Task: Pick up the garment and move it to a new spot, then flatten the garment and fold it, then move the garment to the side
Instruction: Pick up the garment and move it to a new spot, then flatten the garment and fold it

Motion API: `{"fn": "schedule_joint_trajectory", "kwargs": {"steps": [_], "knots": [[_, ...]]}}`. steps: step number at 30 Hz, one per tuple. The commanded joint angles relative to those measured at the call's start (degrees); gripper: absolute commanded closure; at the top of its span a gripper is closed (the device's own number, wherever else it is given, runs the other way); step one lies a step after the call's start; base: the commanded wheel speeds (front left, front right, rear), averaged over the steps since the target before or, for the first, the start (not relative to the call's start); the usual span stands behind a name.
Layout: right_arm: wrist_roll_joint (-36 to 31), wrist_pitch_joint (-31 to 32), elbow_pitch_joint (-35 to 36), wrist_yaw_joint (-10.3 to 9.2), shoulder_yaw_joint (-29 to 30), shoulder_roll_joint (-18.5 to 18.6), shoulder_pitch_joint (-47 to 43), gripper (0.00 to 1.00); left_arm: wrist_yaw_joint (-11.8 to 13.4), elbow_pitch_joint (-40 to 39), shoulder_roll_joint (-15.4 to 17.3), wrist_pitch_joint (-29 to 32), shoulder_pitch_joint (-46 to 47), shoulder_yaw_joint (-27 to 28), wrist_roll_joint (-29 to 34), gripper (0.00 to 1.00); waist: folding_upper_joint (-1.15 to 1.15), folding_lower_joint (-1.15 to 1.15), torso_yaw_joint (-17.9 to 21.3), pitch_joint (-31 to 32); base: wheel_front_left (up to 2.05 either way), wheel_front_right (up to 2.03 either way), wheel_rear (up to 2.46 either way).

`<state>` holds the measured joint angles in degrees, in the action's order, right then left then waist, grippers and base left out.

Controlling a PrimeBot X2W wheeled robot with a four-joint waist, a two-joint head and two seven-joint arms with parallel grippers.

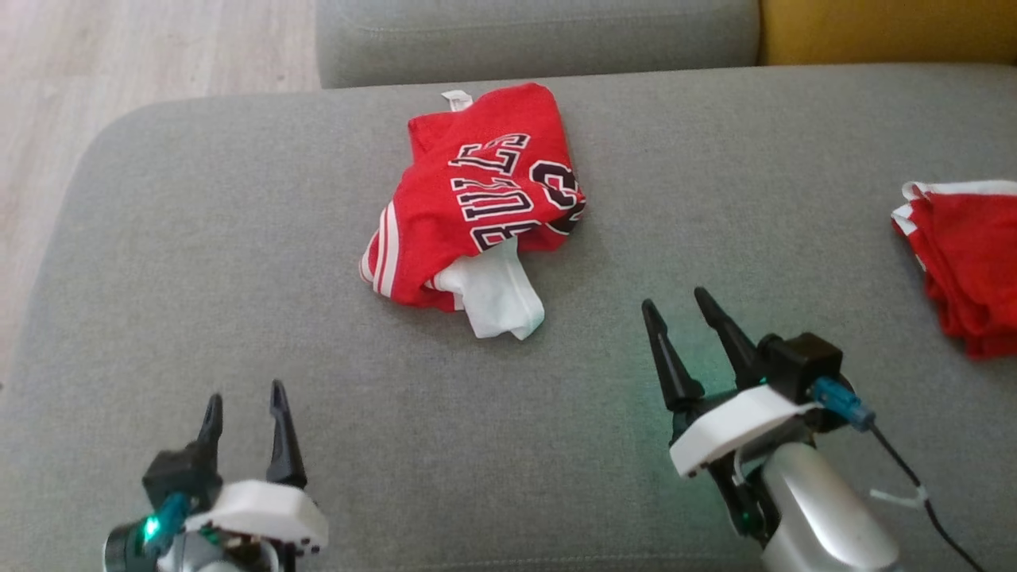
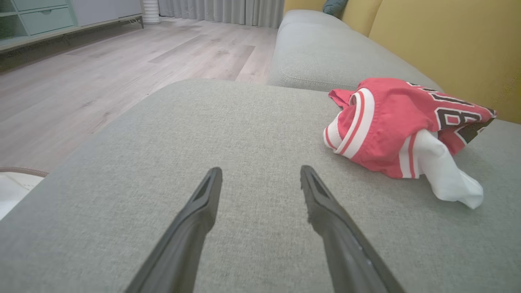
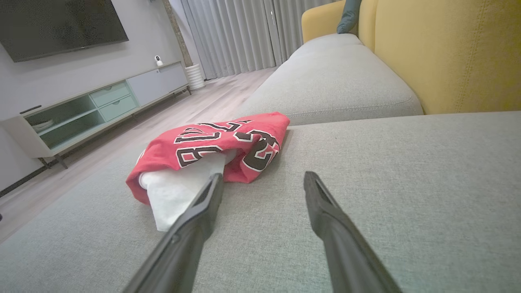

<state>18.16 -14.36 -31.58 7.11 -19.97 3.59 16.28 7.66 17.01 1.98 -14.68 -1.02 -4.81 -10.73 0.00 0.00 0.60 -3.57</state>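
Garment [image 1: 477, 199], a red jersey with white cloth poking out, lies crumpled at the far middle of the grey sofa cushion [image 1: 238, 278]. Left claw [image 1: 245, 393] at the near left and right claw [image 1: 674, 298] at the near right are both spread wide, empty, apart from it. A red pile [image 1: 969, 270] lies at the right edge

Grey fabric sofa seat [image 1: 199, 262], wide and flat; second grey cushion [image 3: 338, 77] beyond it. Mustard-yellow backrest [image 3: 456, 53] behind, teal pillow [image 3: 348, 16] at far end. Pale wood-plank floor [image 2: 101, 73]. Long low cabinet [image 3: 101, 110] with green drawers against pale wall [image 3: 81, 61]; dark screen [image 3: 61, 24] above. Grey curtains [image 3: 236, 36] reach the floor. Soft, even light.
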Motion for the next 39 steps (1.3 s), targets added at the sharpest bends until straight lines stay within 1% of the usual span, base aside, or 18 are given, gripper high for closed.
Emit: {"fn": "schedule_joint_trajectory", "kwargs": {"steps": [1,6,11,16,17,19,23,27,28,29,30,31,33,35,39], "knots": [[0.47,-0.63,1.42,0.37,-0.95,-0.71,-0.01,0.00,0.59,-2.42,0.90,-0.31,0.80,2.00,0.39,0.00,0.00,0.00,-0.43,0.51,0.00,0.00,0.00],[0.40,-0.63,0.74,0.37,-0.50,-0.71,-0.81,0.00,1.53,-3.72,0.90,-0.31,-0.86,2.14,0.31,0.00,0.00,0.00,-0.97,1.38,0.00,0.00,0.00],[-0.61,-0.63,-0.59,0.37,-0.85,-0.71,-0.61,0.00,1.59,-4.22,0.90,-0.31,-0.27,0.80,-0.49,0.00,0.00,0.00,-3.51,0.16,0.00,0.00,0.00],[-1.98,-0.63,-3.35,0.37,-1.60,-0.71,1.56,0.00,1.45,-4.40,0.90,-0.31,1.38,-1.94,-1.25,0.00,0.00,0.00,-8.87,-2.57,0.00,0.00,0.00],[-2.61,-0.63,-4.89,0.37,-1.57,-0.71,2.75,0.00,1.41,-4.38,0.90,-0.31,1.79,-2.96,-1.34,0.00,0.00,0.00,-11.32,-3.71,0.00,0.00,0.00],[-3.31,-0.63,-6.59,0.37,-1.18,-0.71,4.06,0.00,1.51,-4.26,0.90,-0.31,2.03,-3.70,-1.59,0.00,0.00,0.00,-13.70,-4.77,0.00,0.00,0.00],[-5.00,-0.63,-10.28,0.37,1.10,-0.71,6.60,0.00,1.53,-4.00,0.90,-0.31,2.38,-4.43,-2.06,0.00,0.00,0.00,-17.94,-6.60,0.00,0.00,0.00],[-6.65,-0.63,-15.93,0.37,3.45,-0.71,8.64,0.00,1.66,-4.21,0.90,-0.31,2.57,-4.16,-2.71,0.00,0.00,0.00,-20.73,-7.44,0.00,0.00,0.00],[-7.04,-0.63,-17.67,0.37,3.89,-0.71,9.10,0.07,1.64,-4.33,0.90,-0.31,2.64,-4.11,-2.69,0.00,0.00,0.00,-21.23,-7.54,0.00,0.00,0.00],[-7.15,-0.63,-19.15,0.37,3.96,-0.71,9.56,0.52,1.62,-4.48,0.90,-0.31,2.70,-4.03,-2.69,0.00,0.00,0.00,-21.56,-7.61,0.00,0.00,0.00],[-7.15,-0.63,-19.15,0.37,3.96,-0.71,9.56,0.52,1.62,-4.48,0.90,-0.31,2.70,-4.03,-2.69,0.00,0.00,0.00,-21.56,-7.61,0.00,0.00,0.00],[-6.99,-0.63,-20.09,0.37,3.84,-0.71,9.99,1.00,1.64,-4.67,0.90,-0.31,2.78,-3.89,-2.71,0.00,0.00,0.00,-21.72,-7.68,0.00,0.00,0.00],[-6.21,-0.63,-20.62,0.37,3.66,-0.71,10.65,1.00,1.71,-5.03,0.90,-0.31,2.96,-3.71,-2.75,0.00,0.00,0.00,-21.58,-7.73,0.00,0.00,0.00],[-5.79,-0.63,-19.10,0.37,3.90,-0.71,10.96,1.00,1.73,-5.34,0.90,-0.31,3.05,-3.53,-2.74,0.00,0.00,0.00,-20.56,-7.45,0.00,0.00,0.00],[-5.32,-0.63,-13.67,0.37,5.11,-0.71,10.82,1.00,1.23,-5.23,0.90,-0.31,3.03,-3.43,-2.72,0.00,0.00,0.00,-16.76,-5.99,0.00,0.00,0.00]]}}
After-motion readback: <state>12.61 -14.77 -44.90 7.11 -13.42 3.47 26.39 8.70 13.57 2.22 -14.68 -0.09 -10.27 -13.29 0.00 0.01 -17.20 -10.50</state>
